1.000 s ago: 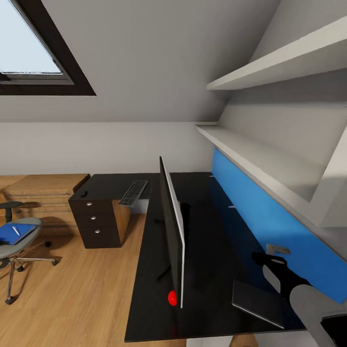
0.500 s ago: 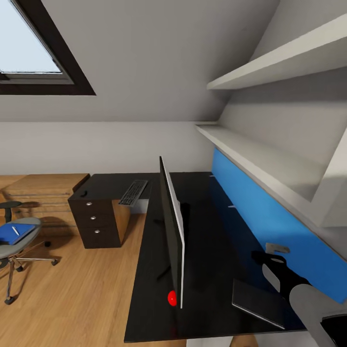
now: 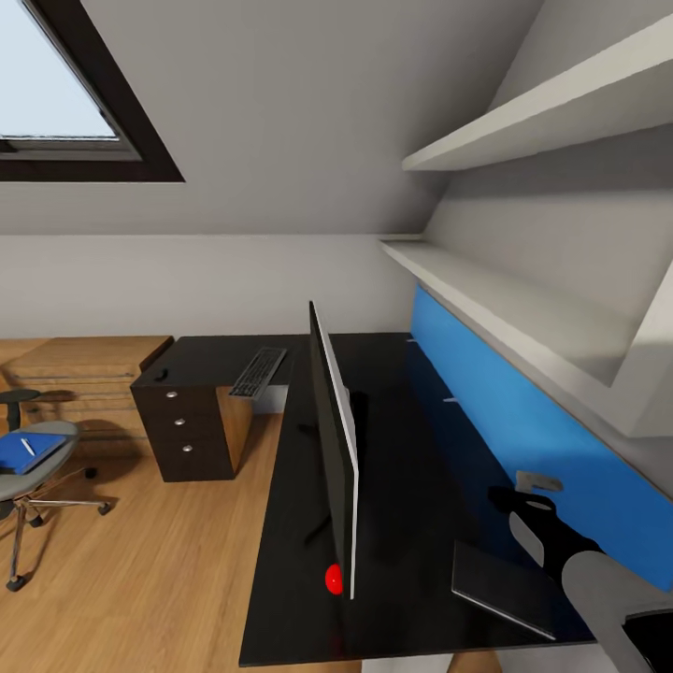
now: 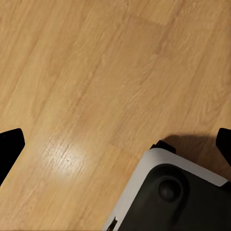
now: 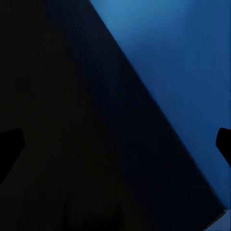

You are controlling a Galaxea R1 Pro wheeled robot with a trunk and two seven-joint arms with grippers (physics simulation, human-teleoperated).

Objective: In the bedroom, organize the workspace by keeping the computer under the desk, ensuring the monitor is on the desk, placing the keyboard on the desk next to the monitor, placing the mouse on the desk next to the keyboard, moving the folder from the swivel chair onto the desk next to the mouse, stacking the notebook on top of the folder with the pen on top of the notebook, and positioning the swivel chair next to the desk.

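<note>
The monitor (image 3: 334, 467) is standing edge-on to the head camera on the black surface (image 3: 411, 449), its long axis running away from the robot along the near wing, parallel to the blue wall panel (image 3: 523, 439). The keyboard (image 3: 258, 372) is lying on the far wing above the drawer unit (image 3: 187, 435), its length pointing roughly away from the camera, well apart from the monitor's base. A small dark lump, likely the mouse (image 3: 163, 376), is sitting near the far-left corner. The notebook (image 3: 505, 587) is lying flat at the near right, just beside the right arm.

Judging by this, monitor, keyboard and mouse are already up, though not yet grouped. The blue folder (image 3: 28, 455) is waiting on the swivel chair (image 3: 33, 486) with the pen (image 3: 28, 446) lying aslant on it, well away across the wood floor (image 4: 86, 72). Folder, stacking and chair are all remaining.

The right pincer (image 5: 115, 144) is hanging spread wide and empty over the surface; the left pincer (image 4: 115, 144) is likewise spread and empty above the floor.
</note>
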